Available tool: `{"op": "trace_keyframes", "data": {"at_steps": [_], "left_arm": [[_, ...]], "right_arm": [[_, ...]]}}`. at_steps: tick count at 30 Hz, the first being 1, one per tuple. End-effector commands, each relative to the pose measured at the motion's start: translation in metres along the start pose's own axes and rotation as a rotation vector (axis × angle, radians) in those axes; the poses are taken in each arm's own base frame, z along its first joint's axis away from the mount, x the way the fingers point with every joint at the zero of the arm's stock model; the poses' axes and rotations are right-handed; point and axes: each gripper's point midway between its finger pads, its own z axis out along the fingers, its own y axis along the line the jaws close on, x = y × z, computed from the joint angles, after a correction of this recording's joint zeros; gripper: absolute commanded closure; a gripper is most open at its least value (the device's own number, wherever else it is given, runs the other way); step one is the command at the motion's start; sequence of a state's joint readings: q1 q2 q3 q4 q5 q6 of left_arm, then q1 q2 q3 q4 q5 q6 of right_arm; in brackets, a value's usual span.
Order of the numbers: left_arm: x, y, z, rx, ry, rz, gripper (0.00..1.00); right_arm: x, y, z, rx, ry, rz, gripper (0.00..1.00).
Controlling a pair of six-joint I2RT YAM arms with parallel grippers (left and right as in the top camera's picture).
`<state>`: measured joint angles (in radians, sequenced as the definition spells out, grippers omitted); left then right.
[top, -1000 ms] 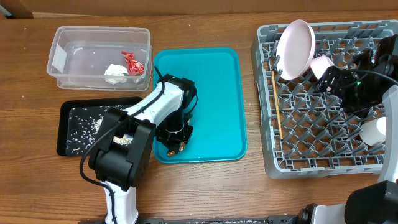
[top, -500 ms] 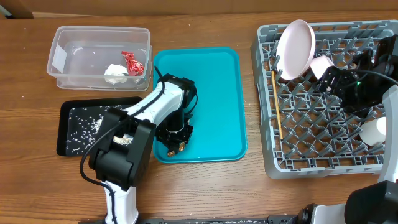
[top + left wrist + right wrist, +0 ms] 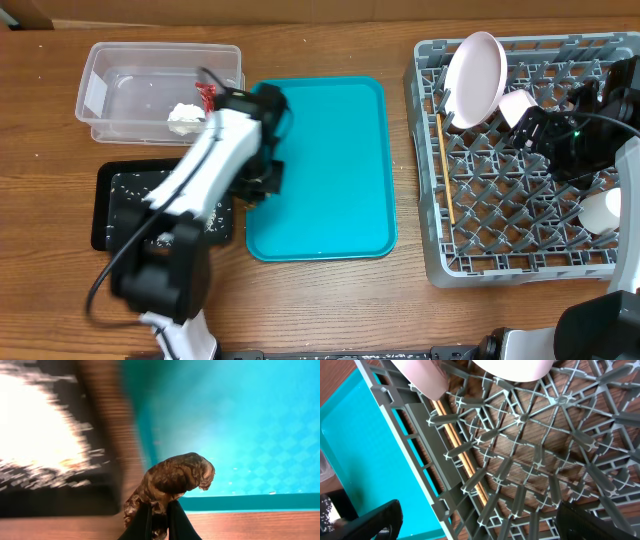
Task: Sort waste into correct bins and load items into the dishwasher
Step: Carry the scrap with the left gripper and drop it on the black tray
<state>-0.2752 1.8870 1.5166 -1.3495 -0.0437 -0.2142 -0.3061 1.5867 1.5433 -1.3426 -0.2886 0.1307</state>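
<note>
One lumpy brown food scrap (image 3: pixel 172 480), pinched in left pincer (image 3: pixel 160 509), right pincer (image 3: pixel 477 512) wide

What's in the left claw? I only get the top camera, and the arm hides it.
Observer: The left wrist camera shows the left gripper shut on a small brown food scrap.
Operator: What's under it?
Observer: That view is blurry, but the scrap hangs by the corner of the teal tray, with the black tray off to one side.
Operator: Is the right claw holding something too?
Observer: No. Its wrist camera shows the right gripper open and empty above the dish rack.
</note>
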Motion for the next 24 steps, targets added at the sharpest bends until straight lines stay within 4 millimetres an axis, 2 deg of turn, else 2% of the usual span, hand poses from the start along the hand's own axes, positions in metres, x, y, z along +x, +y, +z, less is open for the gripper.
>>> {"op": "trace_keyframes", "data": {"at_steps": [1,3,6,8,11,19,24], "left_arm": [[-0.004,0.045,-0.048,0.005,-0.164,-0.184,0.96],[0.000,0.075,-0.062,0.021,-0.218,-0.299,0.96],[0.002,0.111,-0.066,0.030,-0.255,-0.429,0.96],[0.002,0.132,-0.062,0.031,-0.260,-0.503,0.96],[0.000,0.166,-0.044,0.032,-0.273,-0.621,0.96],[0.002,0.211,0.016,0.025,-0.310,-0.785,0.96],[0.004,0.218,0.046,0.022,-0.334,-0.821,0.96]], "right_arm": [[0.001,0.001,0.000,-0.002,-0.004,-0.004,0.00],[0.001,0.001,0.000,-0.002,-0.004,-0.007,0.00],[0.001,0.001,0.000,-0.002,-0.004,-0.007,0.00],[0.001,0.001,0.000,-0.002,-0.005,-0.007,0.00],[0.001,0.001,0.000,-0.002,-0.005,-0.007,0.00],[0.001,0.001,0.000,-0.002,-0.005,-0.007,0.00],[0.001,0.001,0.000,-0.002,-0.005,-0.007,0.00]]}}
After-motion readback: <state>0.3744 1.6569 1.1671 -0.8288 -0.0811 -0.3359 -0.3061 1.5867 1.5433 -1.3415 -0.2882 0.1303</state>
